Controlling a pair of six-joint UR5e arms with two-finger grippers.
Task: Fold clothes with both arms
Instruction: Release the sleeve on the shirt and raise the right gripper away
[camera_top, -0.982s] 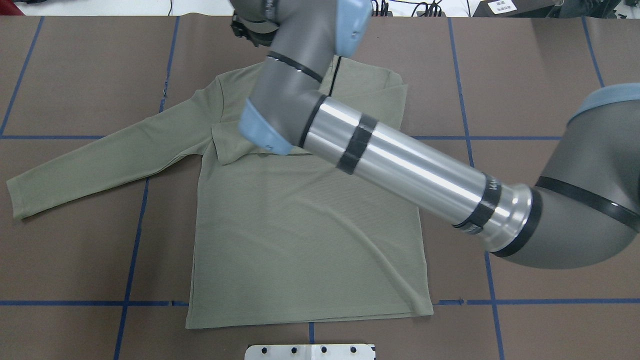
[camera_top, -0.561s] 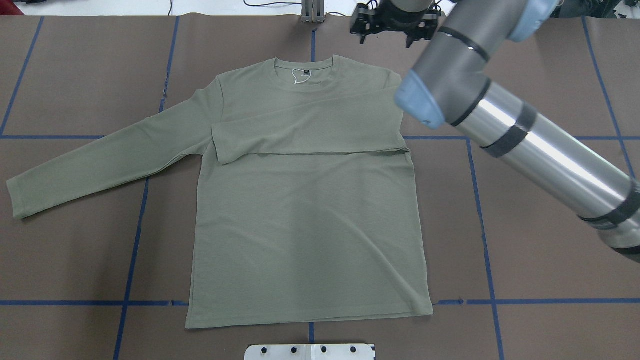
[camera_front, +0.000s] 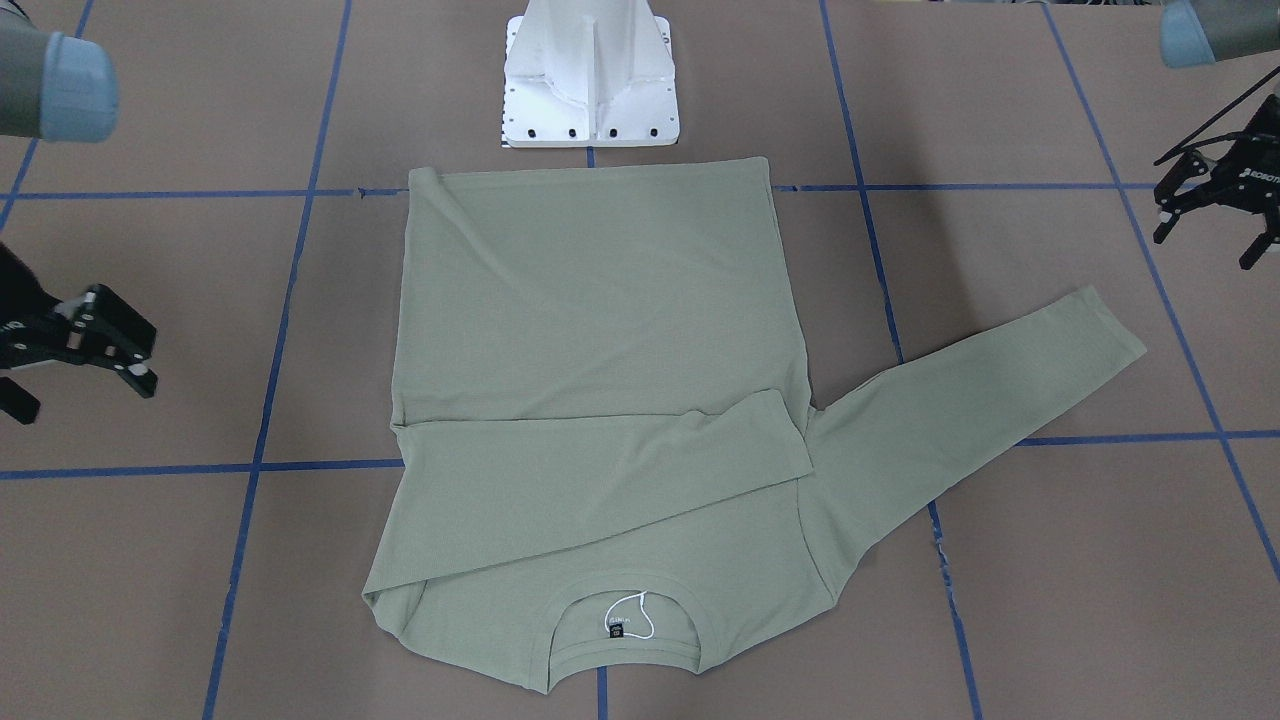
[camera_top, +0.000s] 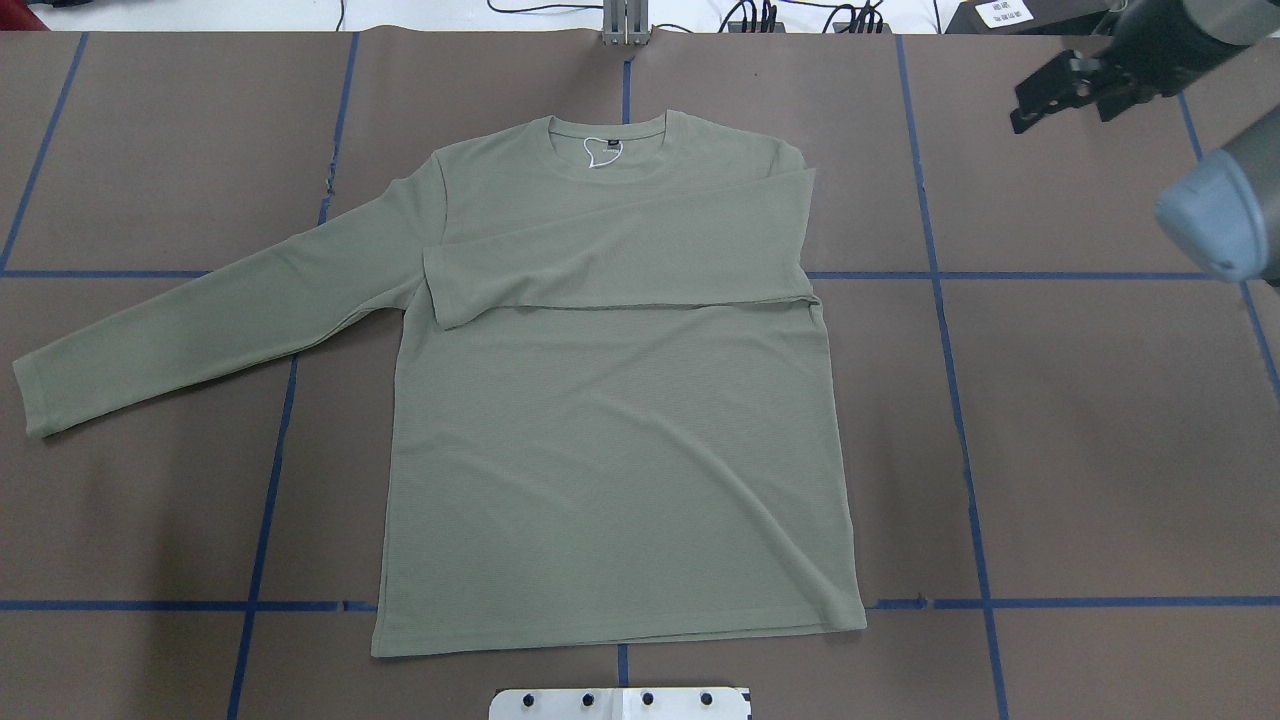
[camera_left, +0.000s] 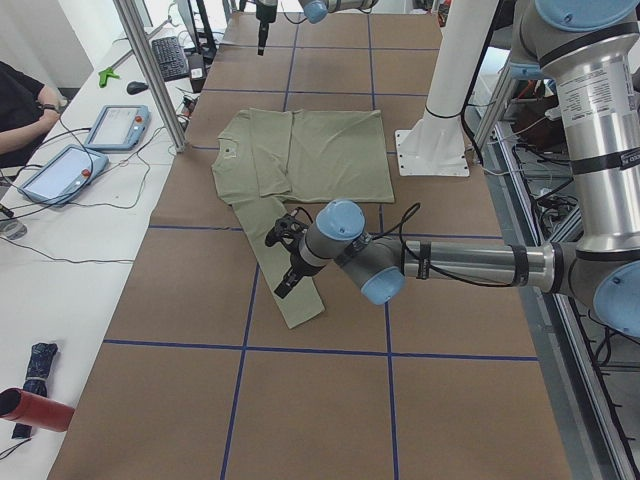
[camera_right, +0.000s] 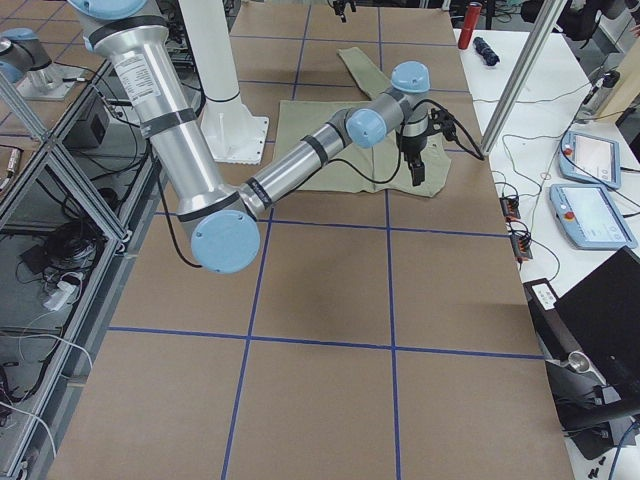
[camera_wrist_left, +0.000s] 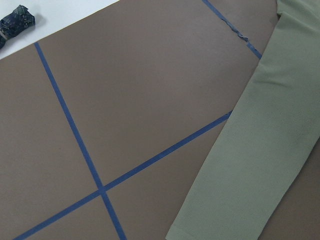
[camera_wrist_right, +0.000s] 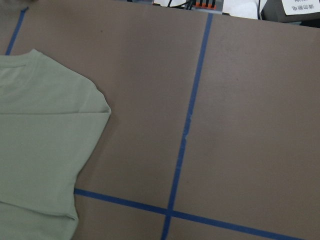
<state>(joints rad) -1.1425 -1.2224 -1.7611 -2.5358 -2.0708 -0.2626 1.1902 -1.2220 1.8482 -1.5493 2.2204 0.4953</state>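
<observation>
The sage-green shirt (camera_top: 610, 450) lies flat and face up in the middle of the brown-covered bench (camera_top: 1080, 450), and everything else sits around it. The white pedestal base (camera_front: 590, 80) is just beyond its hem. At the far end of the shirt is its round neck, with a small dark label and a white string loop (camera_top: 600, 152) showing inside. The sleeve on the robot's right (camera_top: 620, 255) is folded in across the chest, with its cuff reaching the opposite armpit. The other sleeve (camera_top: 200, 320) stretches out and away from the body on the robot's left, flat on the bench. Blue tape lines (camera_top: 948, 350) run out from under the cloth on all sides. The right gripper (camera_top: 1062, 115) hangs well off the shoulder with the folded sleeve, out to the side. Its jaws are spread and it holds nothing. The left gripper (camera_front: 1207, 240) is in the air out by the outstretched sleeve's cuff (camera_wrist_left: 215, 227). Its fingers are also apart and it is clear of the fabric. Neither gripper touches the shirt.
</observation>
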